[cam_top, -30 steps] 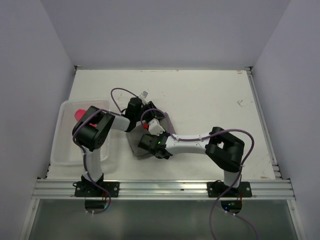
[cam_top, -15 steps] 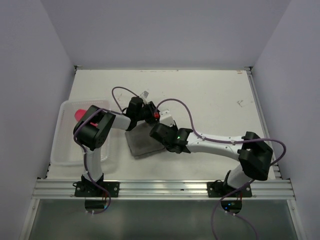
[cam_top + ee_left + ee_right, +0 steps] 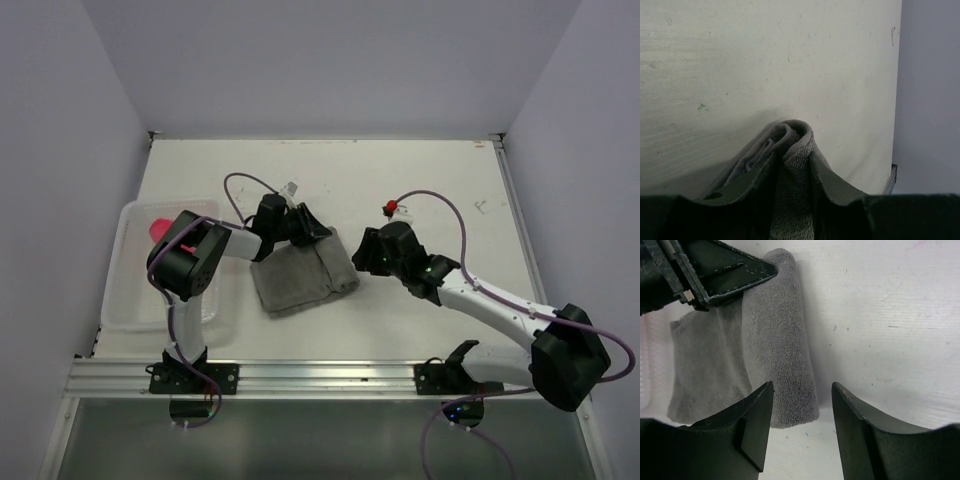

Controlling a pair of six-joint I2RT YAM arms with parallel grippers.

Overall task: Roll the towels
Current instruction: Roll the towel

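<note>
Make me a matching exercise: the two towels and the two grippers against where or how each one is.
1. grey towel
2. pink towel
3. left gripper
4. right gripper

A. in the white basket
B. jaws open, holding nothing
C. partly rolled, on the table
D. pinching the grey towel's rolled end

Pairs: 1-C, 2-A, 3-D, 4-B

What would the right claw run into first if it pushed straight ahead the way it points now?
The rolled edge of the grey towel, lying on the table just ahead of the open right claw. Height above it is unclear, so it might skim over.
</note>
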